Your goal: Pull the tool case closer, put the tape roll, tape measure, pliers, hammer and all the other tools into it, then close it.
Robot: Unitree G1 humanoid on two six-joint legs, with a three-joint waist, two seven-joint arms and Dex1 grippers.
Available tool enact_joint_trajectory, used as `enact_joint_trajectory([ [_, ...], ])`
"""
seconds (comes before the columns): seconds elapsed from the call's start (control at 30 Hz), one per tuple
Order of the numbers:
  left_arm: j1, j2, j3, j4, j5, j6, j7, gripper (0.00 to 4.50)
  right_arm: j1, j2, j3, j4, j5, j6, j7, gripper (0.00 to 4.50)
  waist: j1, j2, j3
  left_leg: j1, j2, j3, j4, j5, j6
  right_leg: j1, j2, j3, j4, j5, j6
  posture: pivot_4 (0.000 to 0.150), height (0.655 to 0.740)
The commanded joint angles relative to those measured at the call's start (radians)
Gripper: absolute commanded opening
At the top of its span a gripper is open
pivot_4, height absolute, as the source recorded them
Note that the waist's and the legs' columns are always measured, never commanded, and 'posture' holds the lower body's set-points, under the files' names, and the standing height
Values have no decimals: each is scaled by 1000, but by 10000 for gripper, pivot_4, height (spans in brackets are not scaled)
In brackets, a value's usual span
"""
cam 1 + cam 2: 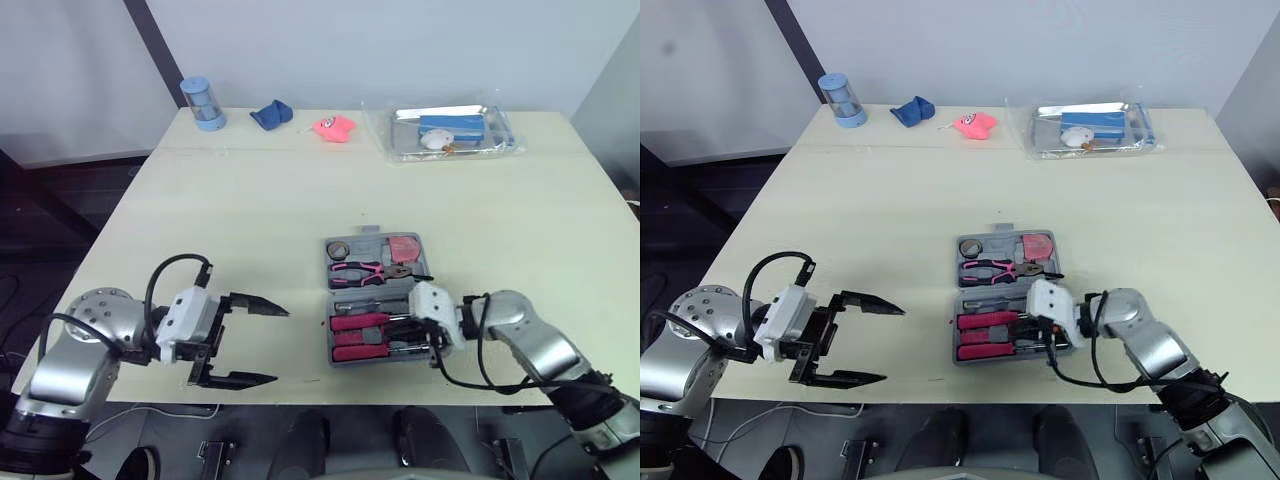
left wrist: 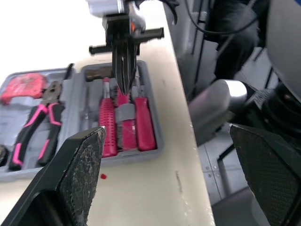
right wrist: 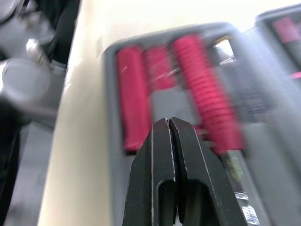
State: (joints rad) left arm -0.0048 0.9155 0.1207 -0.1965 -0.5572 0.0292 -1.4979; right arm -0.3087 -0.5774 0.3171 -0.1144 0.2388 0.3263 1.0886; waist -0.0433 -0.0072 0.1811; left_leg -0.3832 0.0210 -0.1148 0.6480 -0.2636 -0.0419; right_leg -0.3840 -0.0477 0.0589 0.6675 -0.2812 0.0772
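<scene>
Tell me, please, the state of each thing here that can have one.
tool case: open, flat on the table, tools in both halves.
pliers: lying in the case's far half.
left gripper: open, empty, beside the case.
right gripper: shut, holding nothing, over the case's near half.
blue canister: upright, at the table's far edge.

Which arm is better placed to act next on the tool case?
Probably the right: the right gripper, shut, sits over the red-handled tools in the tool case. The left gripper, open, hovers apart, left of it.
</scene>
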Motion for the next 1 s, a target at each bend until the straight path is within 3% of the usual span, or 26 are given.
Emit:
enact_joint_trajectory([
  [0.03,-23,-39,47,46,-24,38,79,45000,5,-10,-129,27,49,-20,-38,318,1,0,0,0,0,0,0,0,0,0,0,0,0,0,0,1500,7400],
  [0.4,-133,-152,-19,340,125,-40,154,45000,-76,-38,-206,319,-16,-115,-54,318,-1,0,0,0,0,1,0,0,0,0,0,0,1,0,0,1500,7400],
  [0.67,-255,-234,-83,582,230,-149,157,11549,-124,-49,-196,460,-65,-177,-30,0,-1,0,0,0,-1,1,1,0,0,-1,0,0,2,0,0,1500,7400],
  [0.73,-275,-250,-100,616,247,-165,155,1054,-127,-51,-193,474,-71,-185,-22,0,-1,0,0,0,-1,1,1,0,0,-1,0,1,2,0,0,1500,7400],
  [1.0,-392,-320,-154,809,329,-253,164,1054,-136,-36,-186,512,-100,-204,-15,0,-2,0,0,0,-1,1,2,0,0,-1,0,1,4,0,0,1500,7400],
])
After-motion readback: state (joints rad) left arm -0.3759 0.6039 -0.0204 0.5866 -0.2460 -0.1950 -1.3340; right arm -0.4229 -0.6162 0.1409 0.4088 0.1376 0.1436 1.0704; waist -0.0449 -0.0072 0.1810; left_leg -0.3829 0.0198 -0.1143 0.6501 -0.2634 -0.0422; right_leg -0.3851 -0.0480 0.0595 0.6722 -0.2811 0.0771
